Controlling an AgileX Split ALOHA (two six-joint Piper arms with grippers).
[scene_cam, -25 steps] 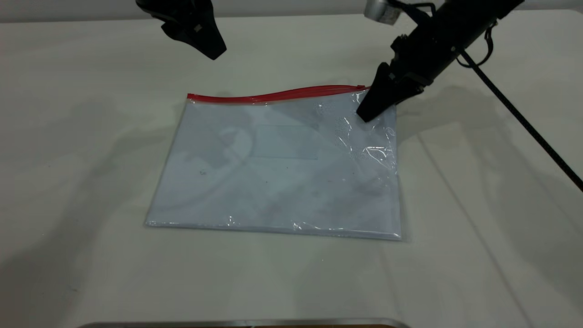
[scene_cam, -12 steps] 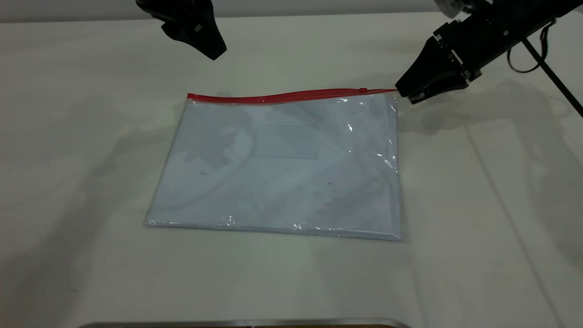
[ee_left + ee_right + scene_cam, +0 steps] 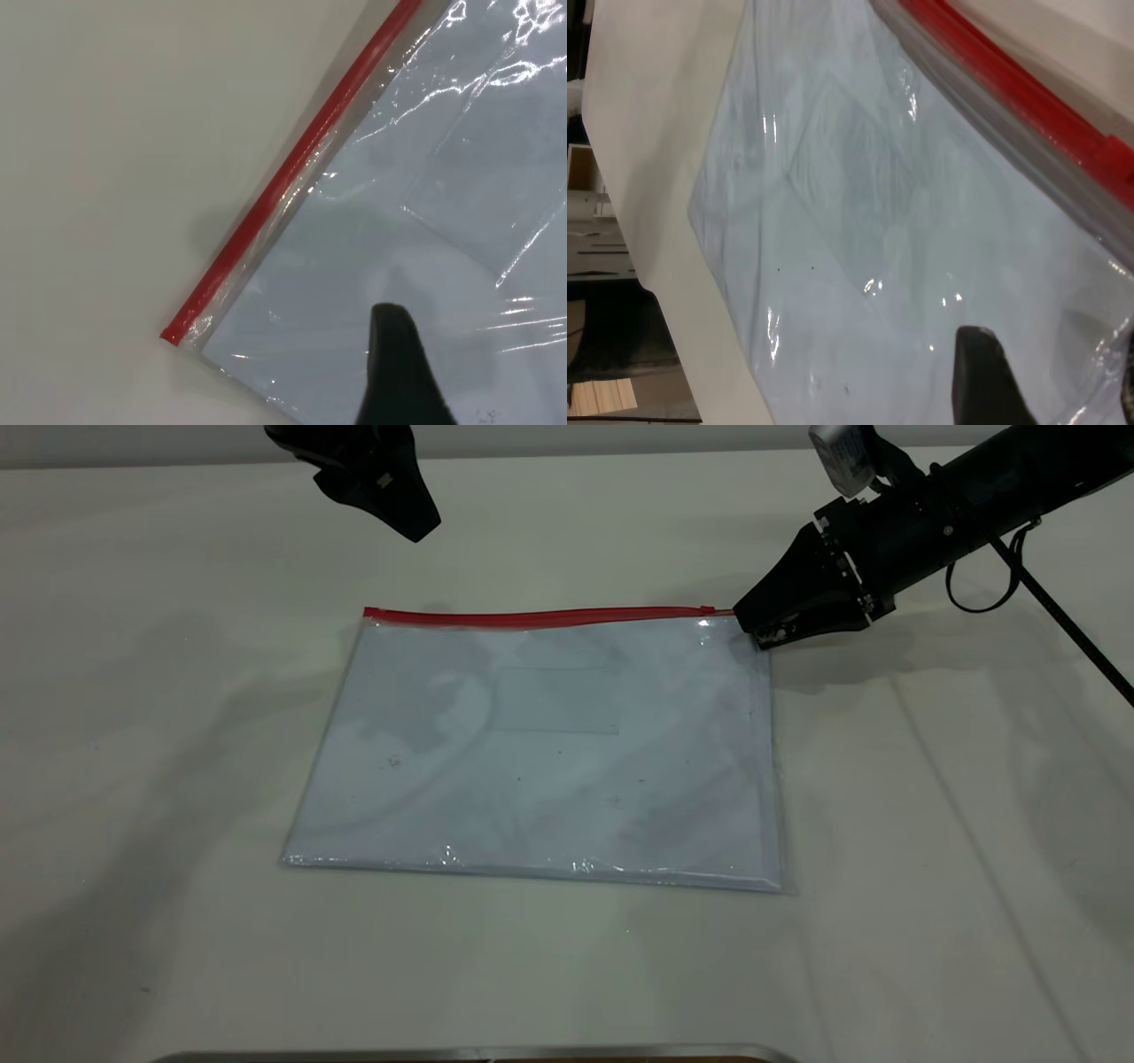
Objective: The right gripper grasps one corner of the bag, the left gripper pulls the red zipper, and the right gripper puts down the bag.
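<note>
Your right hand (image 3: 753, 627) sits low at the far right corner of the bag (image 3: 549, 753), lying flat on the worktop (image 3: 177, 779), ready to anchor it; whether it grips, you cannot tell.

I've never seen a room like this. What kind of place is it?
Probably a robot test lab. Two black robot tools, the left tool and the right tool, work over a plain white table holding only a clear zip bag. Shelving shows past the table edge in the right wrist view.

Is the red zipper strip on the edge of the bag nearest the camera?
No, the red zipper runs along the far edge of the bag.
</note>
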